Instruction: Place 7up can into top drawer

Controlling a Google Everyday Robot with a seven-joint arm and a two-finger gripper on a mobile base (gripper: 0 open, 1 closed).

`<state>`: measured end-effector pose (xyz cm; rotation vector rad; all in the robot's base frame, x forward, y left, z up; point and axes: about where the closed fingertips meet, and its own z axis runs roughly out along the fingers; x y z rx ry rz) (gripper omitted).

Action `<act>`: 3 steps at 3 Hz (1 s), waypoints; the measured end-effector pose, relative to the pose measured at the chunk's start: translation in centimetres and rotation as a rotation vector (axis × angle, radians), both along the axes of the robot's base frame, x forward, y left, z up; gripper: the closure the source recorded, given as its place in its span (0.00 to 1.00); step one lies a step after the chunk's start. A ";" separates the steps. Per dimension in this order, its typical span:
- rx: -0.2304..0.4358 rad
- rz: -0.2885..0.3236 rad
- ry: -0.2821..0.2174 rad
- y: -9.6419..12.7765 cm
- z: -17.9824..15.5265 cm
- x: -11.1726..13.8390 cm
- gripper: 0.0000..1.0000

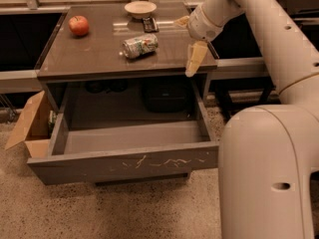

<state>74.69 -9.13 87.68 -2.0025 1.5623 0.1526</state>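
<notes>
The 7up can lies on its side near the middle of the brown tabletop. It is dented, silvery-green and white. The top drawer is pulled out wide below the table, its scratched grey front panel facing me, with a black bag and small dark items at the back inside. My gripper hangs over the table's right edge, to the right of the can and apart from it. It is open and empty, with one pale finger pointing down and the other near the table's back right.
A red apple sits at the table's back left. A pale bowl and a small dark object are at the back. A cardboard box stands left of the drawer. A black bag sits in the drawer.
</notes>
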 end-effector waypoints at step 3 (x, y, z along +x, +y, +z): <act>0.210 0.078 -0.118 6.7 -0.5 6.1 0.00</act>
